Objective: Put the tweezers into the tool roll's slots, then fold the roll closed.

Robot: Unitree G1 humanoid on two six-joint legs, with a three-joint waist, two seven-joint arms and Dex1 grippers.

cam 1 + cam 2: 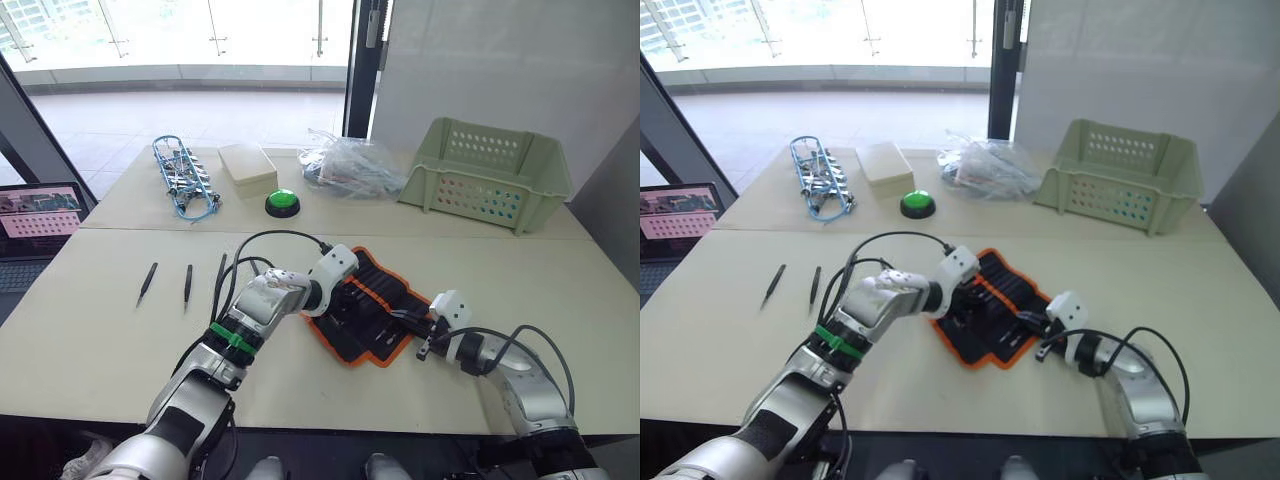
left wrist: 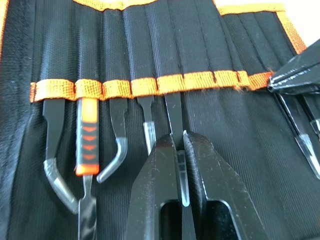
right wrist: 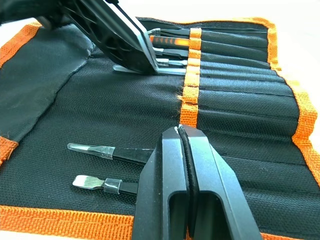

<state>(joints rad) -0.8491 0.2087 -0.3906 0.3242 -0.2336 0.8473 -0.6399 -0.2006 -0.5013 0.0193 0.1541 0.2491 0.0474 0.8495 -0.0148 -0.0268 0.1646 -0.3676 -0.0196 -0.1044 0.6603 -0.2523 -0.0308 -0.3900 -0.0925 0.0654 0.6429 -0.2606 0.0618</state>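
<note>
Left pincer (image 2: 180, 145) seating a tweezer (image 2: 176, 117) in a slot (image 2: 170, 82); right pincer (image 3: 184, 137) clenched on the roll's orange band.
Head views: tool roll (image 1: 375, 305) lying open on worktop (image 1: 100, 340), four tweezers (image 1: 186, 285) waiting loose. Wrist views: the tweezer is looking slim, stiff, light; gripping mid-shank is advisable; fabric is yielding.

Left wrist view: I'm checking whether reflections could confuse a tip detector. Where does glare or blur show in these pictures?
Left wrist view: bright glints on the clear tip caps of the slotted tools and on the right gripper; the left gripper fingers look soft up close. Right wrist view: glare on the left gripper's metal edge. Left eye view: the windows are washed out.
</note>
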